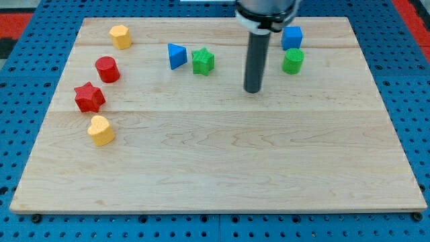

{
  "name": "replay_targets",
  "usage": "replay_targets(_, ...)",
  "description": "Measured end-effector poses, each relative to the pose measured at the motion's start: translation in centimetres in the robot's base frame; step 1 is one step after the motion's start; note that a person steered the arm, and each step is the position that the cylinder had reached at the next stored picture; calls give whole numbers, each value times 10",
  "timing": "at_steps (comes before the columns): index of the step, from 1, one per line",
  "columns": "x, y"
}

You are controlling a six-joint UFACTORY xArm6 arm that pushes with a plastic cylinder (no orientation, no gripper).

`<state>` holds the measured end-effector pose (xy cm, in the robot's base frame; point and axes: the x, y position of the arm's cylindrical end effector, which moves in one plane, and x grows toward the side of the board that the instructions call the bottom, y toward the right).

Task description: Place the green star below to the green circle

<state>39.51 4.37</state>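
Note:
The green star (pixel 203 61) lies on the wooden board near the view's top, just right of a blue triangle (pixel 177 56). The green circle (pixel 293 61) lies further to the view's right, directly below a blue cube (pixel 291 37). My tip (pixel 252 90) rests on the board between the star and the circle, slightly lower in the view than both and touching neither.
A yellow hexagon (pixel 120 36) lies at the view's top left. A red cylinder (pixel 107 69), a red star (pixel 89 97) and a yellow heart-like block (pixel 101 130) stand along the left side. The wooden board (pixel 222 168) sits on a blue pegboard.

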Motion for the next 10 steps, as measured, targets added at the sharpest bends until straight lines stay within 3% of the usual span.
replay_targets(3, -9, -152)
replay_targets(5, -96, -141)
replay_targets(6, -96, -77)
replay_targets(10, -28, -76)
